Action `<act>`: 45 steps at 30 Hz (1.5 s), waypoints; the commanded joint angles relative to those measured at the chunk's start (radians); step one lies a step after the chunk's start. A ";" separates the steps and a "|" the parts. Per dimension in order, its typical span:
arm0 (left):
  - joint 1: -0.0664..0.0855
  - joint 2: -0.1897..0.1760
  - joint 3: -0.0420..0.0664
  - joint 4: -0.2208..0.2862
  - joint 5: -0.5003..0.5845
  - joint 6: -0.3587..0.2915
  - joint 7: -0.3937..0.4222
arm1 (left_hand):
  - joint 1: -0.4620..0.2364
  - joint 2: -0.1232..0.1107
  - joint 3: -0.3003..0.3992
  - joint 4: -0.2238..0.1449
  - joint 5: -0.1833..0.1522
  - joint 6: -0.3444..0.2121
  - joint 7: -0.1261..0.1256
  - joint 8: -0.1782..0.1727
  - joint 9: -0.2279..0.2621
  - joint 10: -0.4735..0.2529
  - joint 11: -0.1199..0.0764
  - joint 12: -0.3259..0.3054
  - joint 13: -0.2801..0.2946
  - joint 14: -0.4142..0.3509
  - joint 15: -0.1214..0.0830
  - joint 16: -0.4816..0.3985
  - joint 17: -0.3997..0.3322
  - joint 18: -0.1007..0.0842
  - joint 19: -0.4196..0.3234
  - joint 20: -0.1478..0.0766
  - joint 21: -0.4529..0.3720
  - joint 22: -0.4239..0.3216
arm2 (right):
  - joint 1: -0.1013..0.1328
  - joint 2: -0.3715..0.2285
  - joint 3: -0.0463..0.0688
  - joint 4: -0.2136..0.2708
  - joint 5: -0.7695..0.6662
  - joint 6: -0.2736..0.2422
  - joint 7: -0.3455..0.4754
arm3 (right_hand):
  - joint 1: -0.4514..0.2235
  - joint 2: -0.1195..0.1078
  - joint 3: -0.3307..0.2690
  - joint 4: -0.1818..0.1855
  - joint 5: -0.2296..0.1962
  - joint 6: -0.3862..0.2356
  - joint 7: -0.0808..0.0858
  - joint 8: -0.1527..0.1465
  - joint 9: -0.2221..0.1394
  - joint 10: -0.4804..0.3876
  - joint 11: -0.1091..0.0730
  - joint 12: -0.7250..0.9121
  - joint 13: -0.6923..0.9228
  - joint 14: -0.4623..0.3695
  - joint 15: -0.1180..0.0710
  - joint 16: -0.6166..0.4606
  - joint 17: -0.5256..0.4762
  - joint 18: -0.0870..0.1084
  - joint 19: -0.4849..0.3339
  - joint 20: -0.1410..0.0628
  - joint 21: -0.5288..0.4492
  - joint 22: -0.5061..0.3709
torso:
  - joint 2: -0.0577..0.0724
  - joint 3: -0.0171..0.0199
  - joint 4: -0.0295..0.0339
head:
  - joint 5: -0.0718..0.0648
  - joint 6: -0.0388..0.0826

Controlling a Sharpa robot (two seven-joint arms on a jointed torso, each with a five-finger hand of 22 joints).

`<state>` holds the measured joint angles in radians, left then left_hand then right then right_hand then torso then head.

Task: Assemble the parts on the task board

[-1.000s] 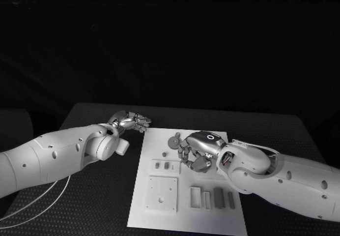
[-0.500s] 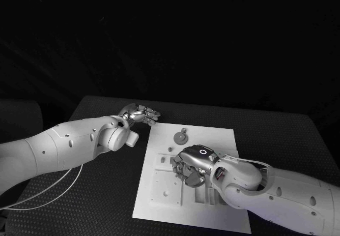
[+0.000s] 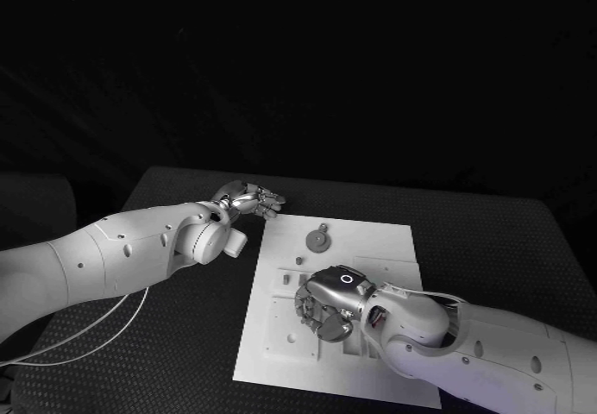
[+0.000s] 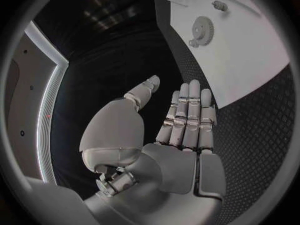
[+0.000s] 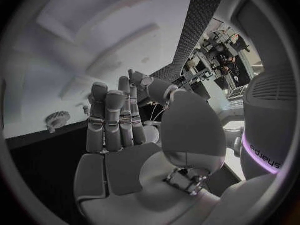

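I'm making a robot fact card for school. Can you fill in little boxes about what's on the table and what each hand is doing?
Table: black
Task board: white plate in the table's middle
Round part: gear-like piece near the board's far end
Left hand: off the board by its far corner, fingers straight, holding nothing
Right hand: low over the board's middle, fingers pointing down at the parts; grip cannot be told
Parts under right hand: hidden

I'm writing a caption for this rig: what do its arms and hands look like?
Both arms have smooth white rounded shells. The left hand and right hand are silver, jointed metal. A small ring marks the back of the right hand, and thin pale cables trail beneath the left arm.
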<state>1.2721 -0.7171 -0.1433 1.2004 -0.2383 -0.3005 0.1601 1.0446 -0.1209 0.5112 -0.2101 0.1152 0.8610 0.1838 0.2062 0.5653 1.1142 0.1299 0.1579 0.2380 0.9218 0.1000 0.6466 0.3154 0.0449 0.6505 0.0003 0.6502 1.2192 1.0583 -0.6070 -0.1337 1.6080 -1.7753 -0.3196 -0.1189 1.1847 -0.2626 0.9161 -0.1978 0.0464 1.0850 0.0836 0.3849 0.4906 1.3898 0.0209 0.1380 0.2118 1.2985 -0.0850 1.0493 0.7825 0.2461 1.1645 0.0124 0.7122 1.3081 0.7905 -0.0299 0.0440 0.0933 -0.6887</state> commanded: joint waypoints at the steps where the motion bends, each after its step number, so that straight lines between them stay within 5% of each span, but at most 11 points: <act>1: 0.001 0.000 0.001 0.002 0.005 0.017 0.008 | -0.004 0.004 -0.003 0.003 -0.002 -0.007 0.001 0.005 -0.001 -0.008 0.001 0.006 -0.001 0.006 0.000 -0.005 0.001 0.010 0.009 0.000 -0.005 0.001 | -0.001 0.001 0.000 0.004 -0.026 0.026 0.005 | 0.000 0.007 -0.002 -0.007 0.004 0.010 0.000 0.003 0.001 0.005 0.001 0.003 0.001 0.001 -0.004 0.006 0.002 0.016 -0.001 -0.006 0.004 0.021 | 0.000 -0.0009 0.0004 | 0.001 -0.003; 45: 0.001 -0.007 0.001 0.010 0.005 0.021 0.007 | -0.006 0.004 -0.004 0.005 -0.003 -0.008 0.001 0.006 -0.002 -0.009 0.001 0.007 -0.001 0.006 0.000 -0.009 0.007 0.010 0.009 0.000 -0.007 0.002 | -0.001 0.003 0.000 -0.030 -0.089 0.045 -0.018 | -0.002 0.008 -0.002 -0.013 0.003 0.012 -0.001 0.002 0.002 0.007 0.000 0.003 0.002 0.002 -0.005 0.007 0.003 0.016 0.000 -0.006 0.008 0.021 | 0.000 -0.0003 0.0006 | -0.007 0.003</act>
<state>1.2720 -0.7251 -0.1433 1.2068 -0.2377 -0.2938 0.1597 1.0446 -0.1210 0.5088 -0.2077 0.1152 0.8610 0.1838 0.2062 0.5653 1.1107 0.1336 0.1618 0.2383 0.9218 0.1000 0.6427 0.3203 0.0448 0.6505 0.0003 0.6465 1.2197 1.0587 -0.6051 -0.1334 1.5806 -1.8502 -0.2893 -0.1342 1.1847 -0.2632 0.9148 -0.2044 0.0462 1.0902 0.0825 0.3831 0.4910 1.3896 0.0208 0.1378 0.2126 1.3001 -0.0827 1.0493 0.7839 0.2471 1.1642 0.0132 0.7161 1.3074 0.7900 -0.0304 0.0445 0.0862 -0.6843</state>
